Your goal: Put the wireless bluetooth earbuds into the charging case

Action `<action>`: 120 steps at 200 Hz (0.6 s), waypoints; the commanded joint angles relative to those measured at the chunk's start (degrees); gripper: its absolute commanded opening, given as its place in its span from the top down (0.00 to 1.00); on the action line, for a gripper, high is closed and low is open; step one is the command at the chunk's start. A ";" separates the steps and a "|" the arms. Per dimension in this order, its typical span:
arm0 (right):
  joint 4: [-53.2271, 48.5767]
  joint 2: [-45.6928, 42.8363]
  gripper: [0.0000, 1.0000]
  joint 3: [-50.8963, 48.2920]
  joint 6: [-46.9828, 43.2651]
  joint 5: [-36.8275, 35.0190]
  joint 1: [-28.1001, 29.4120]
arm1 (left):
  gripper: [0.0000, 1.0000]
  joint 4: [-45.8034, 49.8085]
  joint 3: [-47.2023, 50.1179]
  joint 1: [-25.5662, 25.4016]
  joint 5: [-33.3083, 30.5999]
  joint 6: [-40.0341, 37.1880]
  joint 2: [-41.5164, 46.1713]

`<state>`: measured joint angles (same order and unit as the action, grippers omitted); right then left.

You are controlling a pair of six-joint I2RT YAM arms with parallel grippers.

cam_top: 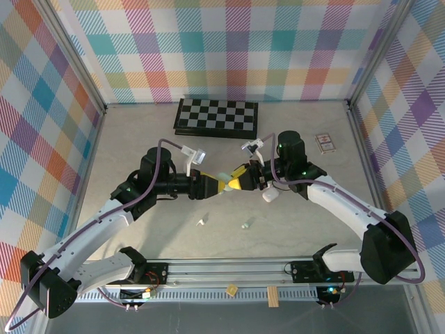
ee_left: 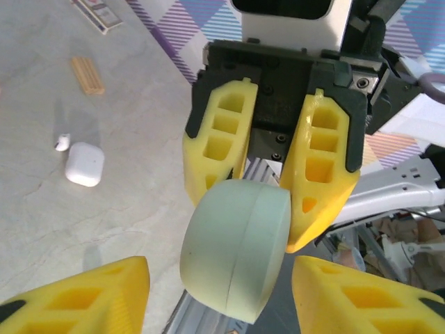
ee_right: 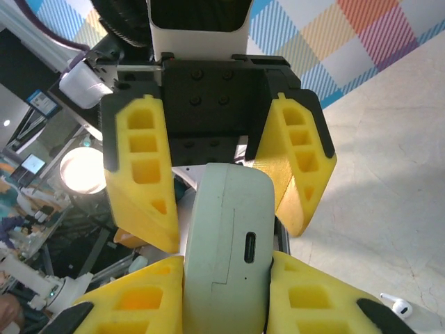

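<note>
A mint green charging case [ee_left: 236,247] hangs closed in the air between the two arms. My right gripper [ee_right: 226,292] is shut on the case [ee_right: 226,243], gripping its two flat faces, and the charging port faces the right wrist camera. My left gripper [ee_left: 219,278] faces it from the other side, open, with one finger on each side of the case and a gap showing on the left. The grippers meet above the middle of the table: left gripper [cam_top: 221,186], right gripper [cam_top: 238,184]. A white earbud [cam_top: 201,221] and a mint earbud [cam_top: 245,224] lie on the table below.
A white case [cam_top: 270,196] lies closed under the right arm, with a white earbud [ee_left: 62,142] beside it. A chessboard [cam_top: 216,117] lies at the back and a card box [cam_top: 325,142] at the back right. A small wooden block [ee_left: 87,75] lies on the table.
</note>
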<state>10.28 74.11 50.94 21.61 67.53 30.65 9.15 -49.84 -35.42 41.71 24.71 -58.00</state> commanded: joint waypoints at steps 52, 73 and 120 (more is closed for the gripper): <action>-4.47 4.09 0.92 3.60 -2.54 4.26 0.01 | 0.72 -5.33 0.21 0.53 5.40 2.46 -1.72; -4.29 3.97 0.81 3.58 -1.99 2.55 0.01 | 0.80 -4.91 0.10 0.53 5.24 2.69 -2.45; 7.38 2.97 0.60 -0.03 8.30 -5.29 -0.02 | 0.84 -9.55 1.82 0.53 0.88 8.56 -1.28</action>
<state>9.78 77.52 52.77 23.66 67.66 30.35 6.24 -49.54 -34.74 43.81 28.82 -60.05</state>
